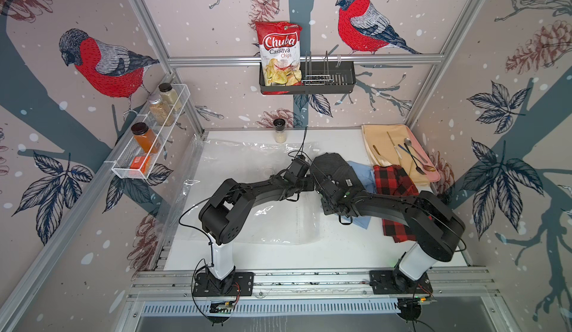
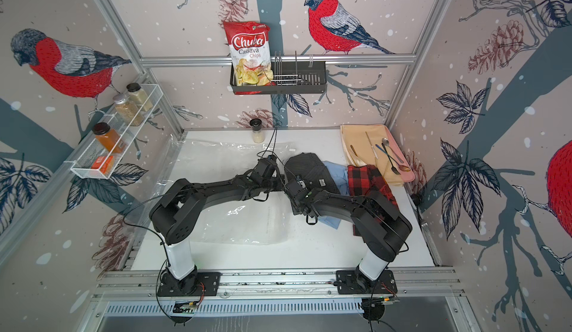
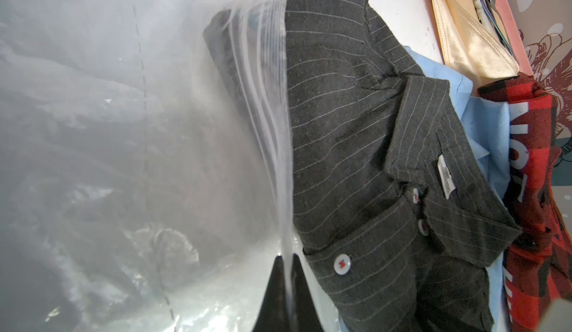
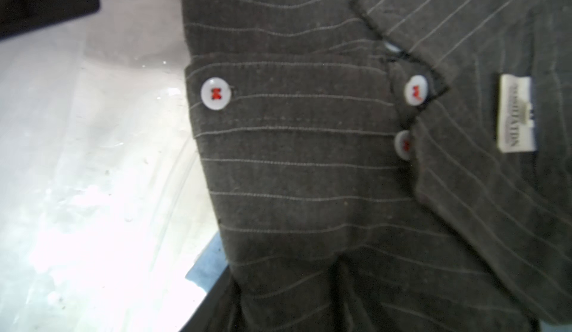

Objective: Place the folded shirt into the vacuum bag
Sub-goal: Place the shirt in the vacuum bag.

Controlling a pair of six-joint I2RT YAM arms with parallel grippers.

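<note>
The vacuum bag lies clear and crinkly across the left and middle of the white table. My left gripper is shut on the upper lip of the bag's mouth and holds it raised. The folded shirt is dark grey with thin stripes and white buttons. Its far end shows through the plastic inside the mouth. My right gripper is closing on the collar end of the shirt, where the cloth bunches between the jaws.
A light blue shirt lies under the dark one, with a red-black plaid shirt to its right. Cutlery rests on a beige cloth at the back right. A spice jar stands by the back wall.
</note>
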